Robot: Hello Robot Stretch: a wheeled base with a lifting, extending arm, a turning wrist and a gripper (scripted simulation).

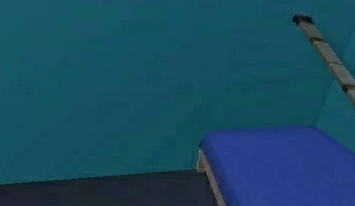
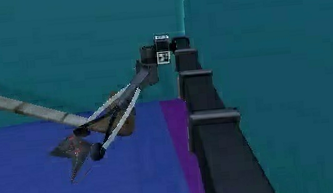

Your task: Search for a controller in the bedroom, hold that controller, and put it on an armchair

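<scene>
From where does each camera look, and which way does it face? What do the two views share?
Forward view: on the robot, facing ahead and slightly down at a teal wall, dark floor and a blue bed.
Arm side view: on the robot's body, facing sideways over the bed; the dark arm and its fingers show, by a brownish thing.
Shared: bed, teal wall and a slanted wooden rail.

You can count one blue bed point(image 1: 283, 168), one pale wooden rail point(image 1: 332, 63), one dark arm point(image 2: 212, 111), one gripper point(image 2: 90, 143) with two thin fingers point(image 2: 115, 105), and one small brownish thing point(image 2: 72, 151).
</scene>
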